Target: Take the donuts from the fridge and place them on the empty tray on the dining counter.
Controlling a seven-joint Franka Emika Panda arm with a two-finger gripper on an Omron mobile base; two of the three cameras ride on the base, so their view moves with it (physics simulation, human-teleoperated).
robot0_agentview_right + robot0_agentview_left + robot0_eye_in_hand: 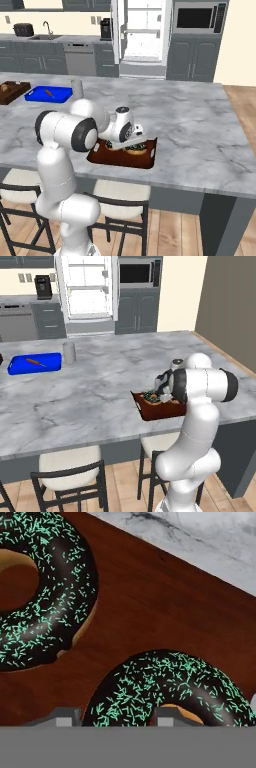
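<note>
Donuts (45,592) both on tray (150,607) | pincer (115,719) straddling near donut, grip unclear | no writing

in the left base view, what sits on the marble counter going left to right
blue tray → grey cup → dark reddish-brown tray holding the donuts, under the gripper

wood plank floor (200,235), dark grey cabinets (136,310), cream wall (181,291), cushioned stools (67,471).
</note>
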